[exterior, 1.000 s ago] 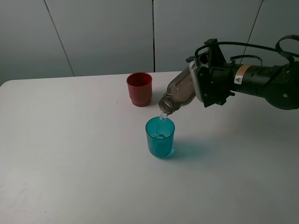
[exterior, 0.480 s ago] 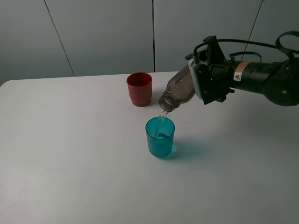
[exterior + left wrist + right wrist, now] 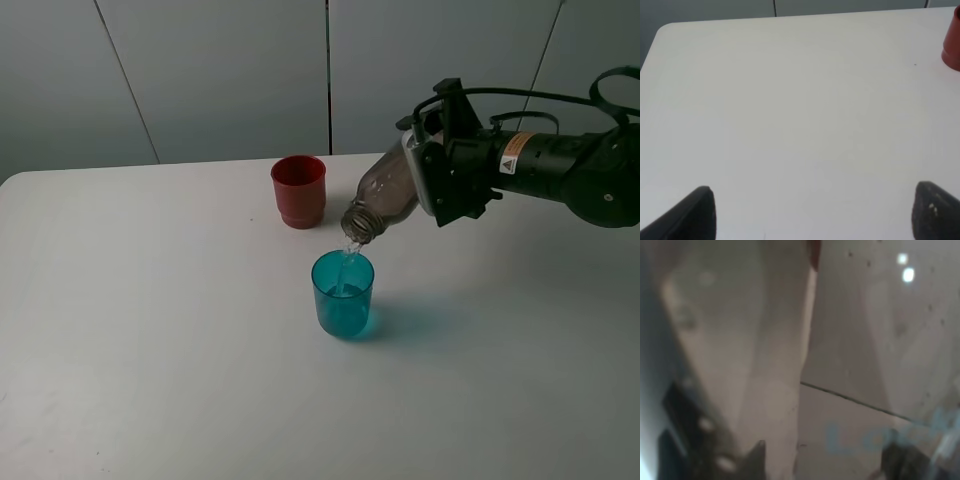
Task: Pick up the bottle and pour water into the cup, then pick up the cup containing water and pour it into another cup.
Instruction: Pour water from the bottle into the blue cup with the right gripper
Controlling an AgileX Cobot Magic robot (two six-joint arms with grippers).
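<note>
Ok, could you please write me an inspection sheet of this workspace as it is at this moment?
surface: white table, no spill seen.
job's things: bottle tilted mouth-down over the teal cup, a thin stream of water falling into it; teal cup upright; red cup upright, farther back, apart from it.
clutter: nothing seen.
jaws: right jaws shut on the bottle's body; left jaws open, holding nothing, over bare table.
cables: black cables loop over the right arm, away from the cups.
surroundings: grey wall panels behind the table.
</note>
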